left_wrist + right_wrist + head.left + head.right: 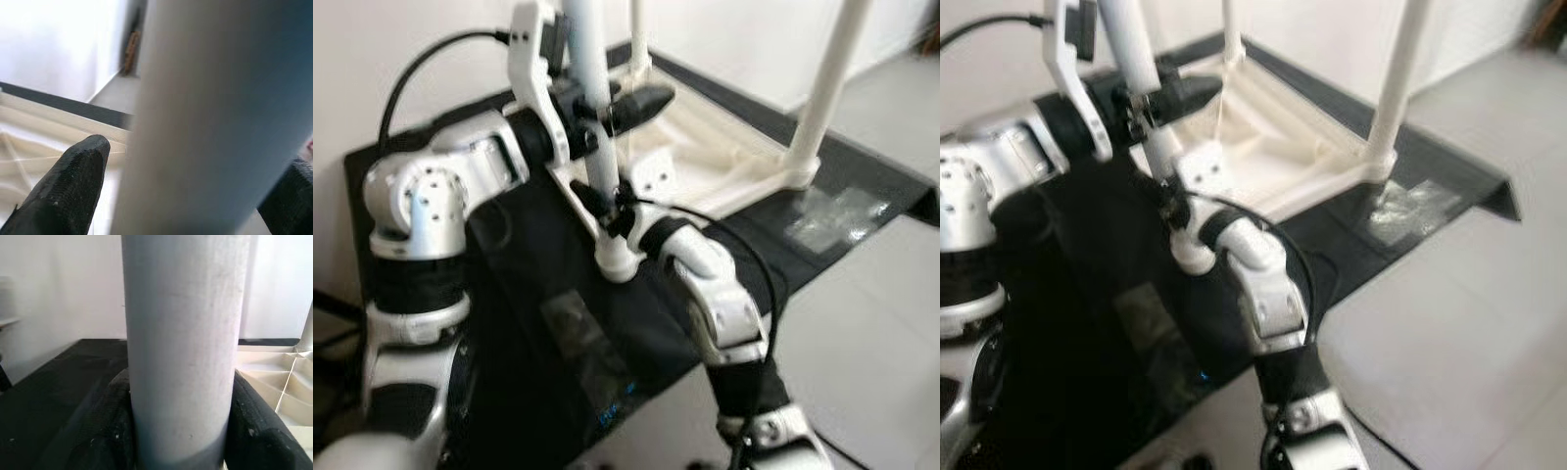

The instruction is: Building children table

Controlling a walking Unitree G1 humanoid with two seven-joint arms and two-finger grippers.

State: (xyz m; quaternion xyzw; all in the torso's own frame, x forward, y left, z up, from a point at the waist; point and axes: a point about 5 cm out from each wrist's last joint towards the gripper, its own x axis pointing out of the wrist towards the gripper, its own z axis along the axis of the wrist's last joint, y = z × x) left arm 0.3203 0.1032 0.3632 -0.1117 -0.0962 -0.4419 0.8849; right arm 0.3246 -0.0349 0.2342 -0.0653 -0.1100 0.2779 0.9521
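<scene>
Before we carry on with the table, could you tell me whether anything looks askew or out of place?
Nothing stands out: the tabletop lies upside down on the black mat, and the right gripper clamps the near leg, with the left open around it.

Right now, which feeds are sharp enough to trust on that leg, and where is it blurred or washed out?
Right wrist view: crisp, leg lit evenly between the right hand fingers. Left wrist view: leg soft, out of focus; wall behind blown white. Left eye view: slightly blurred, left hand readable, bright wall glare at top.
</scene>
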